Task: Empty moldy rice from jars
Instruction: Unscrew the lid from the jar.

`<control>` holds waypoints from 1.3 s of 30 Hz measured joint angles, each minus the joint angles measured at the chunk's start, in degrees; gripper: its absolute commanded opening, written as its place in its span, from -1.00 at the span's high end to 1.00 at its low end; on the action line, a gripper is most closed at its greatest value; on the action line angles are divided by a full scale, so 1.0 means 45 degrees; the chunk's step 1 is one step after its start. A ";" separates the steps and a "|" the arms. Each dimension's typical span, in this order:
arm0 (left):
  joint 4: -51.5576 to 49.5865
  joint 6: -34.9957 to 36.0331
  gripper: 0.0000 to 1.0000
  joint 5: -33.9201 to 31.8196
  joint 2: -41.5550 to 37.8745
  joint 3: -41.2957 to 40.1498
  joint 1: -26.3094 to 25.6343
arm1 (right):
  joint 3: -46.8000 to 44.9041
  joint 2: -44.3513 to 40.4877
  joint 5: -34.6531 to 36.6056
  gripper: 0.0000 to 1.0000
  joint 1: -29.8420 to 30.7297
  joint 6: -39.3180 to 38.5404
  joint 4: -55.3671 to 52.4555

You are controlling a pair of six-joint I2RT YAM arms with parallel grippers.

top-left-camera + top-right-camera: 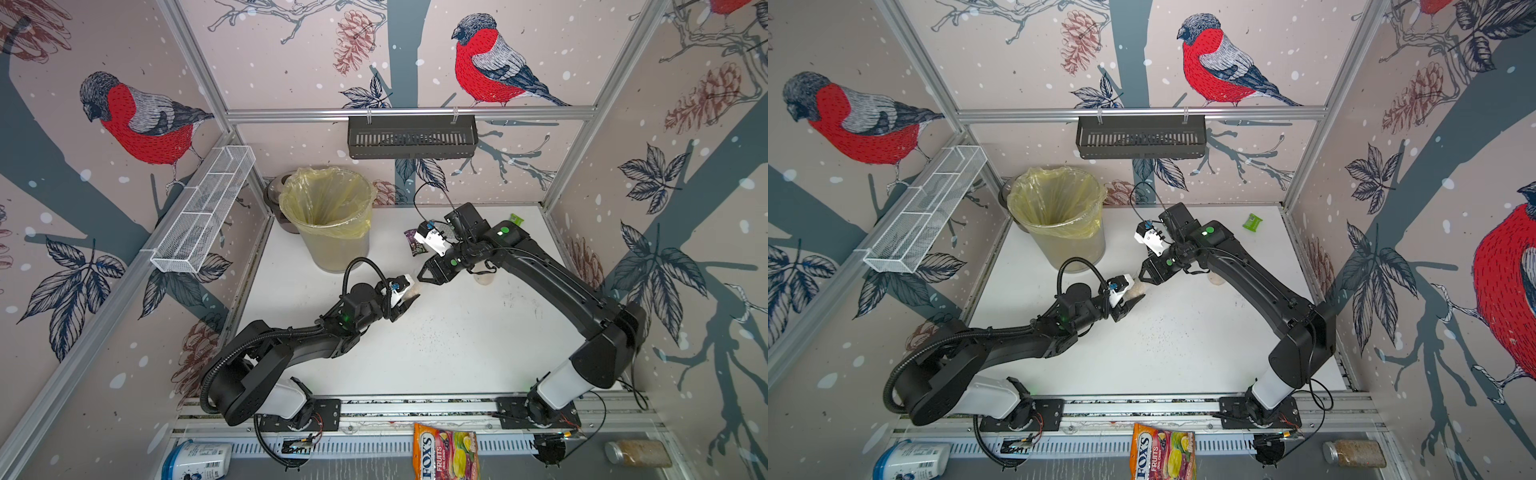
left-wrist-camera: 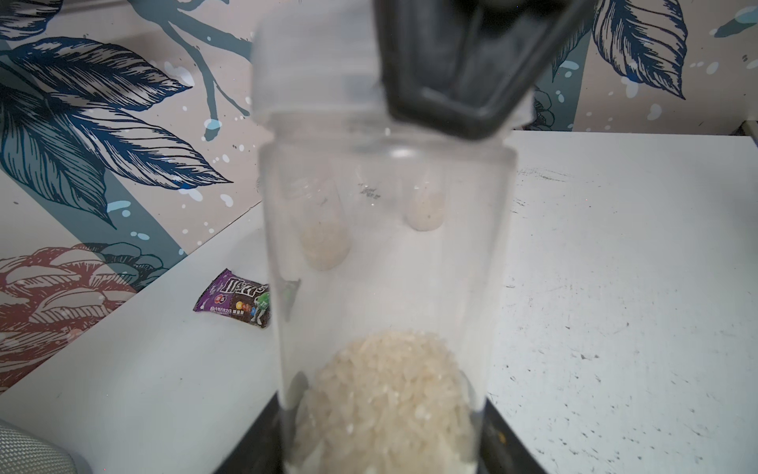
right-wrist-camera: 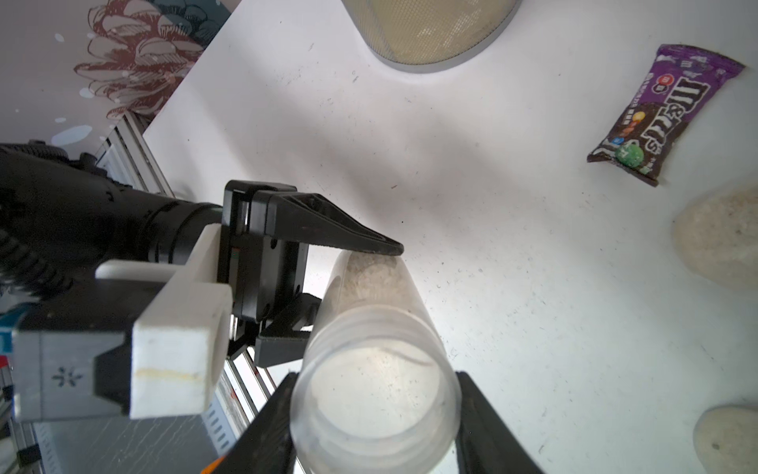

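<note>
Left gripper (image 1: pixel 409 300) pinching base end of slim jar (image 3: pixel 381 287), holding it above table (image 1: pixel 457 353); right gripper (image 1: pixel 428 279) clamping jar's clear lid (image 3: pixel 375 410). Moldy rice (image 2: pixel 385 394) lying inside, heaped toward base end.

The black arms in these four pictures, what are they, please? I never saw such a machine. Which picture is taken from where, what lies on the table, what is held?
They are two robot arms, each ending in a two-fingered tool. The two wide pictures come from one two-eyed camera overhead. The two close ones come from cameras on the arms' wrists. On the white table are a bin lined with a yellow bag, an M&M's packet, a small green packet and two more rice jars. The left tool is shut on a slim clear jar holding pale rice. The right tool grips that jar's clear lid.
</note>
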 measured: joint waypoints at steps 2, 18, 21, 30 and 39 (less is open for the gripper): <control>-0.0073 0.0005 1.00 0.0015 0.0005 0.0000 0.0000 | 0.0092 0.0092 -0.0087 0.05 -0.0049 -0.0559 -0.0170; 0.0287 -0.0015 1.00 0.0641 0.0384 0.0121 0.0024 | -0.0058 -0.0117 -0.0568 -0.08 -0.0238 -0.3264 -0.0515; 0.0131 -0.0019 1.00 0.0661 0.0398 0.0155 0.0029 | -0.0131 -0.0087 -0.0525 -0.13 -0.0219 -0.3531 -0.0486; -0.0967 0.0005 1.00 0.0612 0.0058 0.0272 0.0049 | -0.0194 0.0282 -0.0685 -0.32 -0.0175 -0.3614 -0.0194; -0.1239 0.0000 1.00 0.0593 -0.0185 0.0233 0.0049 | -0.0665 0.0291 -0.0816 -0.36 -0.0097 -0.3468 0.0554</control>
